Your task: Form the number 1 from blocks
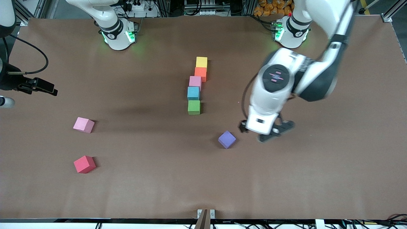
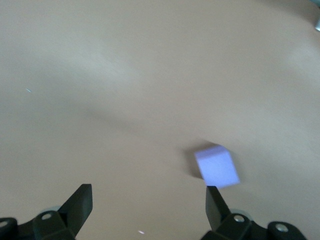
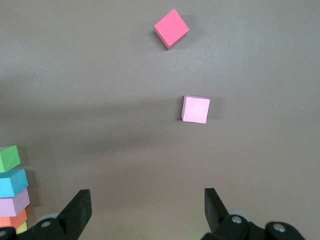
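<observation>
5 cubes form a touching, slightly crooked line on the table, running toward the front camera: yellow block (image 1: 201, 62), orange block (image 1: 200, 73), pink block (image 1: 195, 82), light blue block (image 1: 193, 93), green block (image 1: 194, 107). Nearer the camera than the green block, the purple block (image 1: 227, 139) lies apart, turned askew. Toward the right arm's end lie a second pink block (image 1: 84, 124) and, nearer the camera, a red block (image 1: 84, 164)

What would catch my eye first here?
A line of five blocks, yellow to green, runs down the middle of the brown table. The left gripper hangs open beside a lone purple block. A pink block and red block lie toward the right arm's end.
</observation>
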